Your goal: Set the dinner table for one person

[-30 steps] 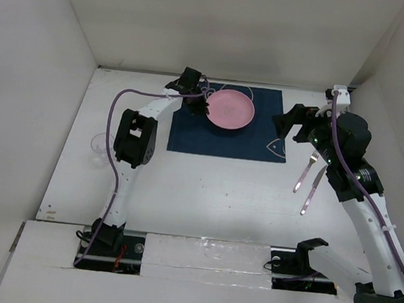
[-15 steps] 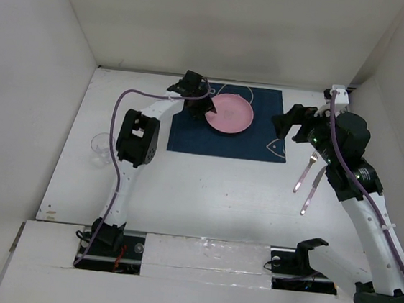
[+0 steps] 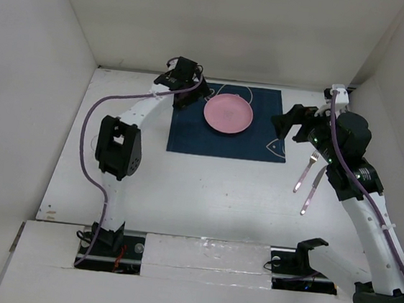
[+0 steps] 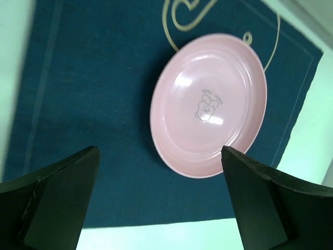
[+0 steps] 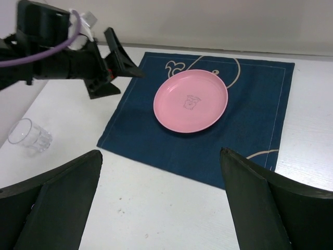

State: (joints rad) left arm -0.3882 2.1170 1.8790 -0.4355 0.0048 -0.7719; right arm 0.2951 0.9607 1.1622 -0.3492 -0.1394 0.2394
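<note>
Now left pincer and right pincer gape empty; fork and probable knife lie slanted on the counter, lower right, nearest the right pincer.

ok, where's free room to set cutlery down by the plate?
Free: placemat strip right of the pink plate, its near strip, and tabletop between mat and arm bases. Crowded: mat's far-left corner by the left gripper; fork and knife right of the mat, by the right arm.

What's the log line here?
left tool open, beside plate | right tool open | plate on mat | fork, knife right of mat | glass left of mat
</note>
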